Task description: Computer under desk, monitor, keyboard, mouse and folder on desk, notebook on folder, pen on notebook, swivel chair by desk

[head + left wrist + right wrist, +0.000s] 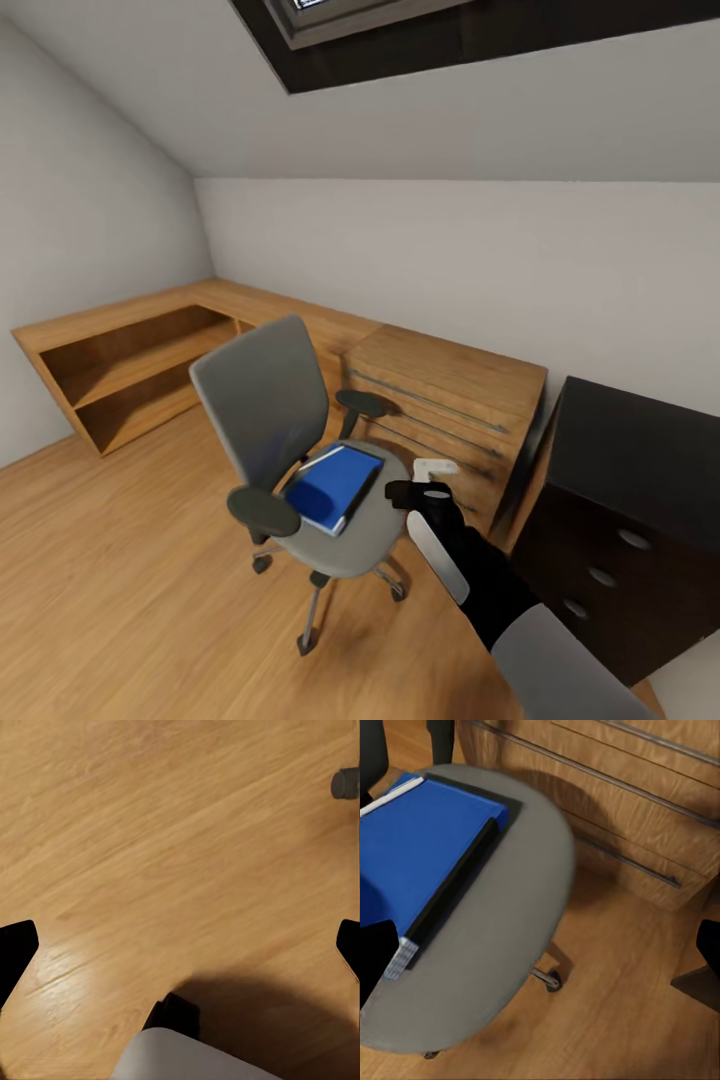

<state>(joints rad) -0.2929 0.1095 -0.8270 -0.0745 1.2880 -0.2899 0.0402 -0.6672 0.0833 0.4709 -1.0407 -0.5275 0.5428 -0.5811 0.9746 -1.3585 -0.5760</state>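
On the swivel chair's [345,535] grey seat, the flat blue folder [333,487] lies just beside the spread-open, empty right gripper [425,480].

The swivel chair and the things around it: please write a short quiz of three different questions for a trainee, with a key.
1. True or false: the blue folder lies on the seat of the swivel chair.
2. What stands right behind the chair: A) the wooden chest, B) a bed, C) a sofa?
3. Fill in: the right end effector hovers beside the chair's ____.

Key: 1 true; 2 A; 3 seat.
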